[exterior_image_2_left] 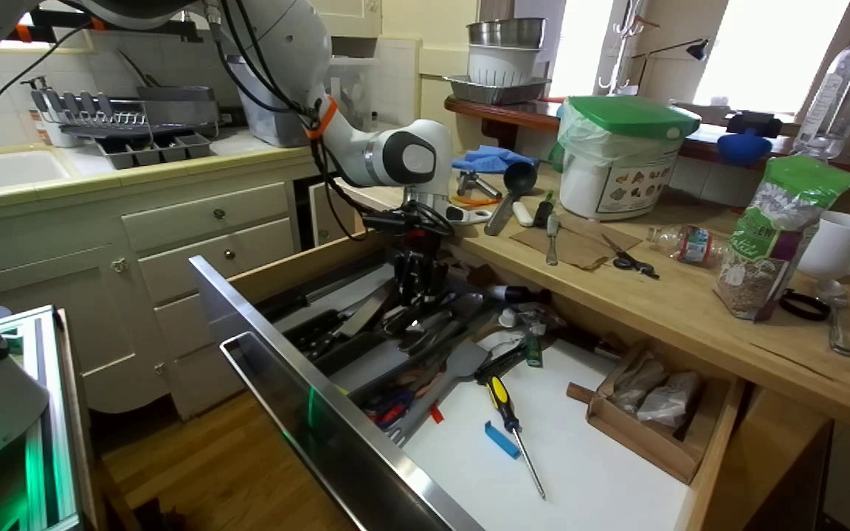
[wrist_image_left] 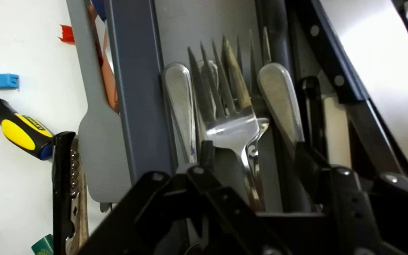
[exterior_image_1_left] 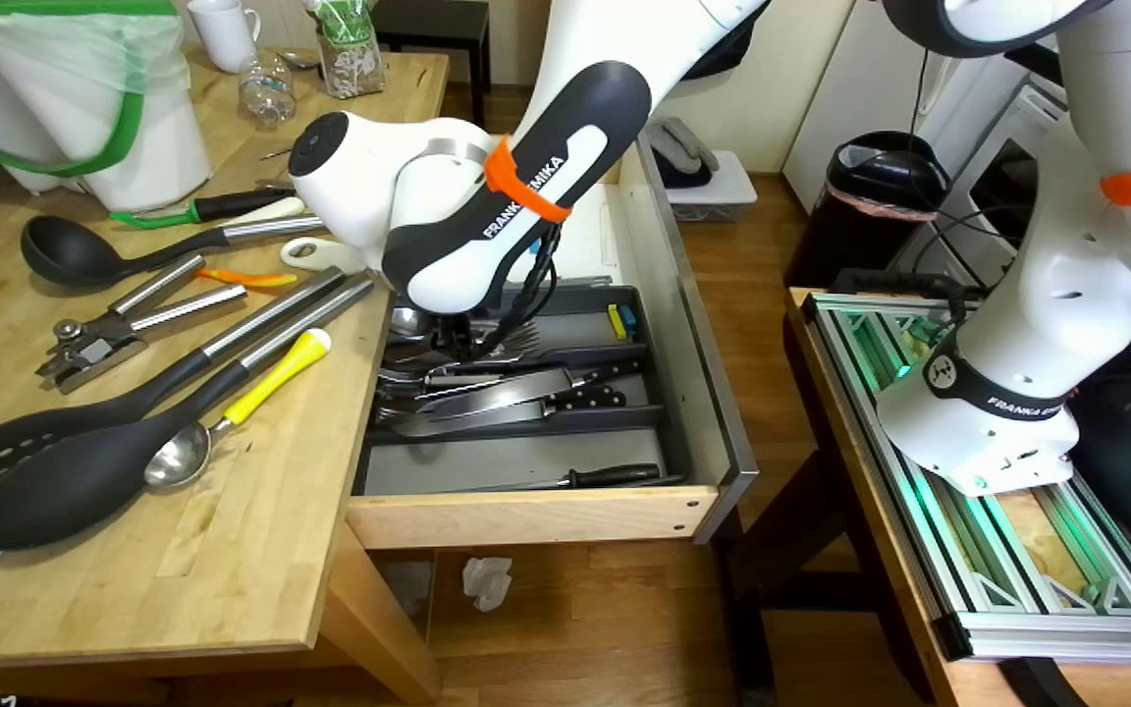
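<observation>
Claw [wrist_image_left: 259, 159] held apart over fork [wrist_image_left: 235, 128], nothing gripped. Knives [wrist_image_left: 370, 32], right in wrist view, presumably sorted by tray divider [wrist_image_left: 277, 28].

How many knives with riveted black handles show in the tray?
2. In an exterior view, the upper knife and the lower knife lie next to each other in the tray, handles toward the drawer front. Others may be hidden under the cutlery.
</observation>
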